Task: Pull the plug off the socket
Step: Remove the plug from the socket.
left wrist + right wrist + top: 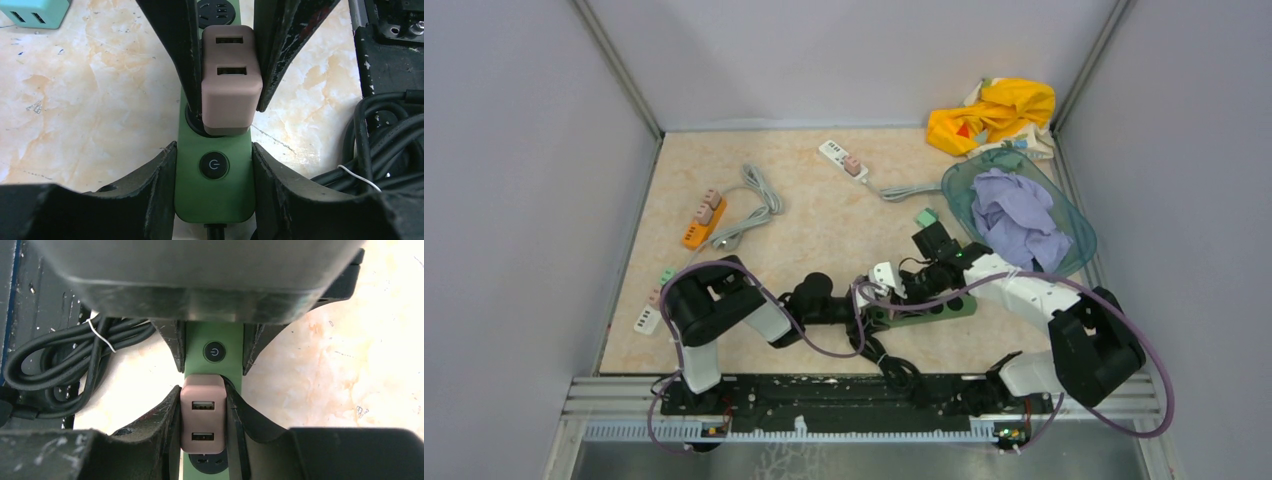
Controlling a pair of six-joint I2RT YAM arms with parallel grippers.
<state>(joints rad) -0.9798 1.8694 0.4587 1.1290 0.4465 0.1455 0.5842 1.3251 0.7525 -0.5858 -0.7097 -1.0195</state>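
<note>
On the table (824, 235), far left by the wall: small plugs (652, 305), too small to make out. Next along, an orange strip (696, 230) with two adapters (709, 204) in it, grey cord (761, 200) looped beside. Farther back, a white strip (842, 158).

Near centre, at the front, left gripper (214, 150): straddles the green strip (212, 197) at its button (214, 165) end, narrow, fingers (155, 190) pressed on the strip's two long sides. Holds it flat on the table.

Just past the button, the pink plug (231, 75): stands in the first socket (192, 119), two USB ports facing up. Cannot tell whether fully seated.

Right gripper (201, 390): set over the strip from the opposite end, closed on the pink plug, a finger (160, 420) against each side.

Beside the strip, toward the near edge, a black cable (385, 145) in a coil.

Right of the grippers, a teal plug (925, 216) loose on the table. Then a basket (952, 195) holding purple cloth (1019, 220), and yellow cloth (994, 112) bunched in the back right corner.
</note>
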